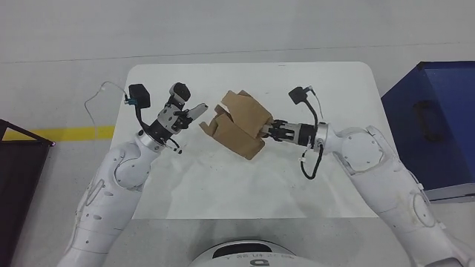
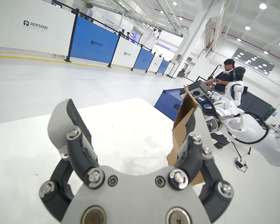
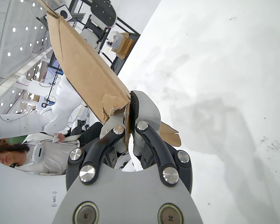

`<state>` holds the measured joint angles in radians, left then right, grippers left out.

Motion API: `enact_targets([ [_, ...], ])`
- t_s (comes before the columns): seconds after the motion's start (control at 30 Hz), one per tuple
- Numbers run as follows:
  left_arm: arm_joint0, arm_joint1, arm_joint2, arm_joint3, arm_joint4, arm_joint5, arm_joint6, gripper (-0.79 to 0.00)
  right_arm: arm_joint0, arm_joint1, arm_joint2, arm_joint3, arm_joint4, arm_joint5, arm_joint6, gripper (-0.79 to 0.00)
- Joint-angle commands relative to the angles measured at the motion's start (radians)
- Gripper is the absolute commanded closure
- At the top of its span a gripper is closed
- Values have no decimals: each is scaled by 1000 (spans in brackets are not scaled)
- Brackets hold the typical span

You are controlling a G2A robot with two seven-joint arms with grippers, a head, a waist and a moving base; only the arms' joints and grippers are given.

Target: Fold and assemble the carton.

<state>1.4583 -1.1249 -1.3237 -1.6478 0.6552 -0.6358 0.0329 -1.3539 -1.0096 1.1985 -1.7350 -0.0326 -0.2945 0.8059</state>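
Carton [image 1: 239,124] sits in the middle of the table [image 1: 223,193], a half-folded brown shape with loose flaps, between my two arms.

On the left, my left gripper [image 1: 190,111] is spread wide with nothing in it, just beside the carton's near flap. From its wrist camera, a cardboard edge stands up right behind one finger [image 2: 196,127]. I cannot tell whether they touch, and the flap does not look to be between the jaws.

On the right, my right gripper [image 1: 269,130] is pinched tight on a corner edge. The board at that spot is frayed and crumpled. That side looks lifted off the table, though I cannot tell if the far end rests on it.

I judge the carton light and easy to swing. The panels should be stiff, hinging freely at the scores and crushing under a hard pinch. The torn corner is a weak hold. I would grip flat across a panel edge close to a crease, not at a flap tip, and keep the squeeze modest.
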Motion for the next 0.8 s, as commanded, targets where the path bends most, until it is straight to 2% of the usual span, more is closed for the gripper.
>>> enact_targets([
  [0.0, 0, 0, 0, 0, 0, 0, 0, -785, -34, 5, 30, 2, 16, -19, -15, 0],
  [0.07, 2, 0, 10, -13, 2, -13, -12, -785, -65, 10, 57, 0, 21, -36, -28, 0],
  [0.27, 21, 2, 30, -44, -17, -146, -25, -785, -120, 16, 98, 29, 63, -76, -44, 0],
  [0.5, 23, 5, 35, -6, -16, -122, -95, -785, -124, 17, 105, 27, 72, -113, -48, 0],
  [0.63, 12, 2, 54, 39, -161, -119, -144, -776, -132, 18, 114, 13, 58, -128, -66, 0],
  [0.77, -7, -2, 86, 68, -402, -100, -223, -751, -136, 18, 109, -10, 23, -124, -75, 0],
])
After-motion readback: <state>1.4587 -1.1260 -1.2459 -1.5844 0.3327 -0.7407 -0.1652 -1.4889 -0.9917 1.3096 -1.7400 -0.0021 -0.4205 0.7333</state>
